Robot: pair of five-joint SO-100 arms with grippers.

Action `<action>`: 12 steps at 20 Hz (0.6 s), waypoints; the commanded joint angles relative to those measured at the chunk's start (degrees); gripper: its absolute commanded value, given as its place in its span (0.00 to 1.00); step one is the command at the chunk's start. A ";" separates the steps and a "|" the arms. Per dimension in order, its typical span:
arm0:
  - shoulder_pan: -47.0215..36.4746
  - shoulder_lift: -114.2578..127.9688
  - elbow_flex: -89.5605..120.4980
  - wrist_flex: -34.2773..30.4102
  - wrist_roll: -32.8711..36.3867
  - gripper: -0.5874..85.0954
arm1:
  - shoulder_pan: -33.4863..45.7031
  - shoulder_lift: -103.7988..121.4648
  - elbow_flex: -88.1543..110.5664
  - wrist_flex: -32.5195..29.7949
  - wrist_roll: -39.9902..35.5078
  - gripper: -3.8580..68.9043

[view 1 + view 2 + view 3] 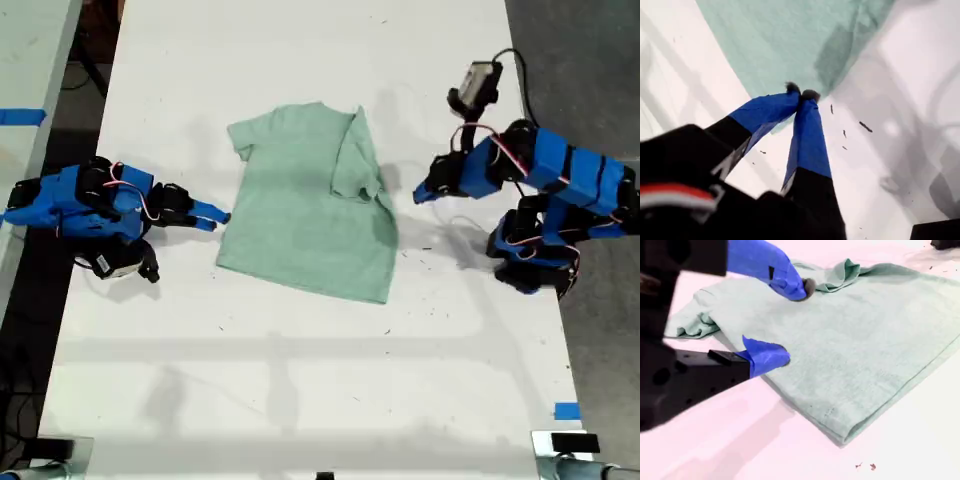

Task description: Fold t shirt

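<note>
The pale mint-green t shirt [300, 210] lies flat mid-table, and its sleeve on the exterior view's right is folded in over the body. My first gripper [418, 195] belongs to the arm at the exterior view's right. It is shut [801, 92], with its tips just off the t shirt's [790, 40] edge and no cloth between them. My second gripper [210, 213] comes in from the exterior view's left. It stands open [792, 322] over the t shirt's [865, 340] side edge, close to the near sleeve [690, 325].
The white table [300, 380] carries small dark specks [425, 247] beside the shirt. Blue tape [566, 410] marks its near corner at the exterior view's right. A second table with blue tape [22, 116] stands at that view's left, beyond a dark gap.
</note>
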 commanded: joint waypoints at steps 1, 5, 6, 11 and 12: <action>-0.18 0.35 -0.44 -1.23 0.26 0.21 | -5.62 24.17 31.29 -16.17 5.27 0.07; -0.26 0.35 -0.35 -1.23 0.26 0.21 | -14.06 53.09 56.16 -12.22 11.69 0.07; -0.26 0.35 -0.35 -1.23 0.26 0.21 | -14.59 53.44 59.59 -11.25 12.74 0.07; -0.26 0.35 -0.44 -1.23 0.26 0.21 | -15.56 53.26 59.59 -8.88 16.17 0.27; -0.26 0.35 -0.44 -1.23 0.26 0.21 | -15.64 53.26 59.59 -8.88 19.86 0.27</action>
